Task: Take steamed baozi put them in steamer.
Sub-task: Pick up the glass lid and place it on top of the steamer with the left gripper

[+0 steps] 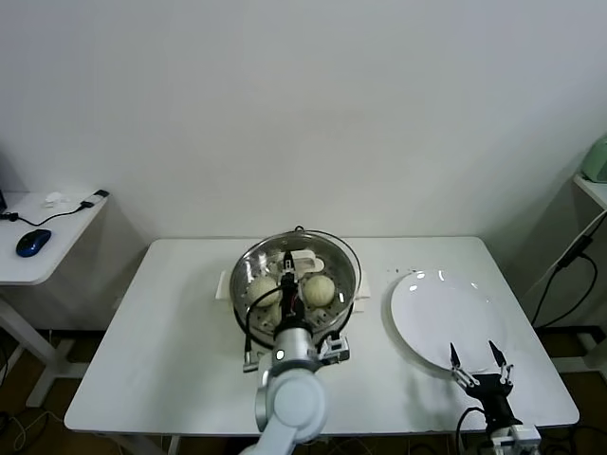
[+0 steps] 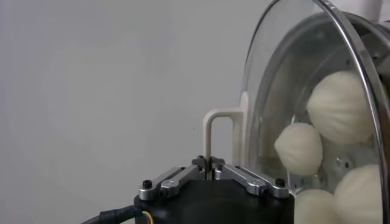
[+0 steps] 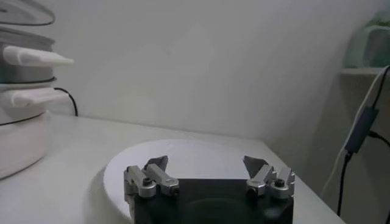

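The steamer (image 1: 243, 276) stands mid-table, a steel pot on a cream-white base. Several creamy-white baozi lie inside it, among them one on the left (image 1: 263, 287) and one on the right (image 1: 320, 290); they also show in the left wrist view (image 2: 340, 107) (image 2: 298, 148). My left gripper (image 1: 288, 276) reaches over the pot and is shut on the white handle (image 2: 210, 131) of the glass lid (image 2: 268, 91), which it holds tilted over the steamer. My right gripper (image 1: 479, 361) is open and empty at the near edge of the white plate (image 1: 446, 313).
The white plate (image 3: 183, 158) is bare. A side desk with a blue mouse (image 1: 32, 242) stands at the far left. A shelf and hanging cables (image 1: 569, 265) are at the far right. The table's front edge is near the right gripper.
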